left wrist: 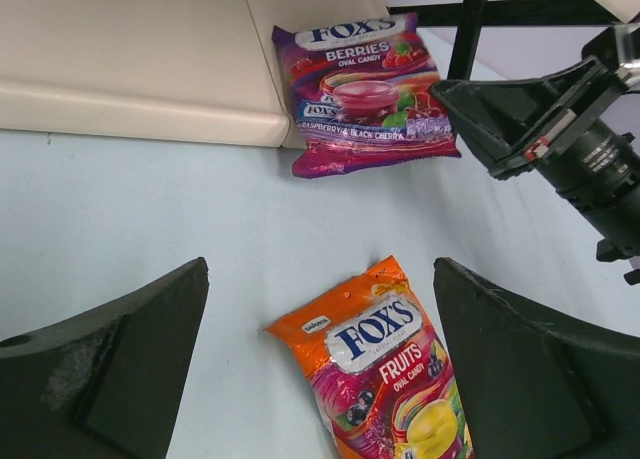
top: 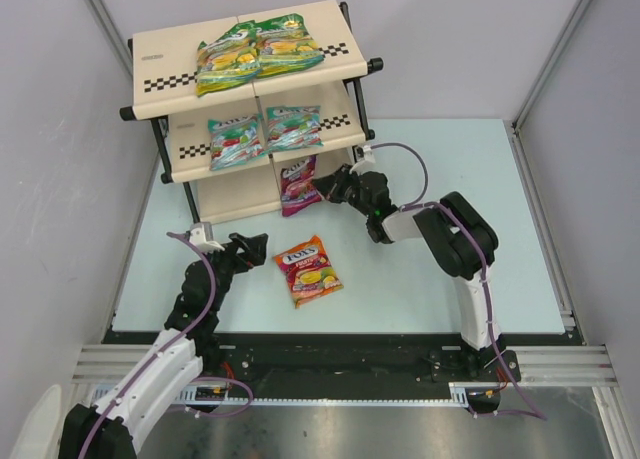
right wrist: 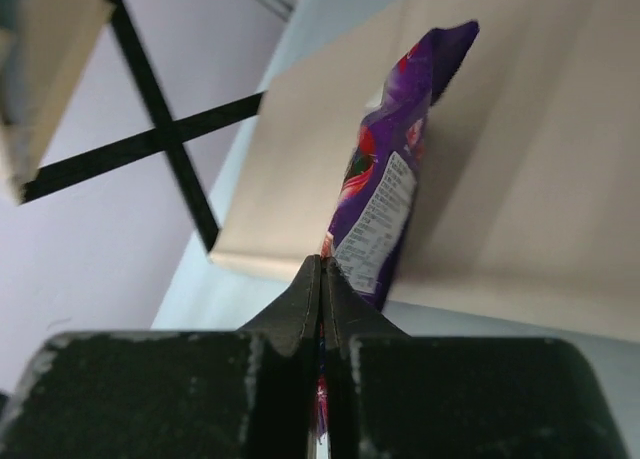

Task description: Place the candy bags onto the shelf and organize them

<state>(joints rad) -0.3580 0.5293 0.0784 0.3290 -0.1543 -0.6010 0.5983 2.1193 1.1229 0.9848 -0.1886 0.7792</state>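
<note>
The left arm (top: pixel 150 371) and right arm (top: pixel 470 309) have white lower links and black upper joints, each trailing a looping purple cable (top: pixel 208 284). The left tool (top: pixel 243 249) has broad matte-black wedge fingers (left wrist: pixel 110 369), one scuffed grey. The black right tool (top: pixel 330 187) carries a red-and-white mark (left wrist: pixel 545 144), with a green light (top: pixel 378 216) behind it.

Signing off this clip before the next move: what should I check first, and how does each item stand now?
1. Grip: right gripper shut on purple bag: ok.
2. Placement: purple bag fully on bottom tier: not ok, its near edge lies past the tier's front.
3. Readiness: left gripper open: ok.
4. Target: orange bag flat on table, ahead of left gripper: ok.
5. Room: bare bottom tier beside purple bag: ok.
6. Upper tiers: green bags and teal bags in pairs: ok.
</note>
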